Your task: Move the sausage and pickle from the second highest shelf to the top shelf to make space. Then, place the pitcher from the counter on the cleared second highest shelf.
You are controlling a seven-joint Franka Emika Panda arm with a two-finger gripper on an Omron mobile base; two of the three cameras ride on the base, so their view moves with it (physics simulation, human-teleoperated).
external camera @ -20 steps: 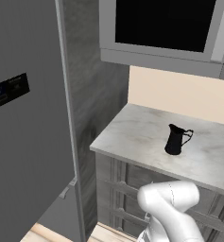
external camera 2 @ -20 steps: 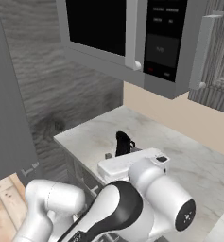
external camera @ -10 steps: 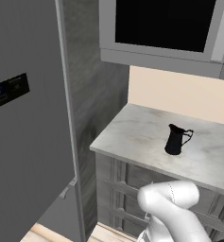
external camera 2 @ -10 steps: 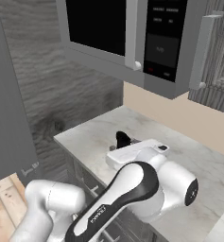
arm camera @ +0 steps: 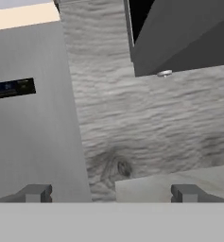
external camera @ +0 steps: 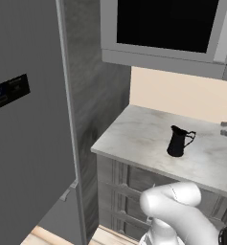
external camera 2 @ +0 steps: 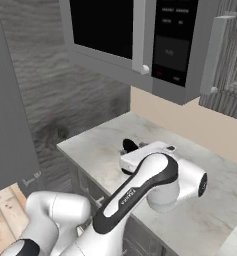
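Standing on the counter (external camera: 134, 139), the pitcher (external camera: 177, 141) is beside the end effector (arm camera: 111, 193).

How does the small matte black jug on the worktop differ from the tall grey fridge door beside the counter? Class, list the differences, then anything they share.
The small matte black jug is black; the tall grey fridge door is grey. The jug narrows upward, with a looped handle; the door is one broad flat panel bearing a small dark display. The jug stands on the light grey marbled worktop; the door rises far above it. Both are upright and plain-surfaced.
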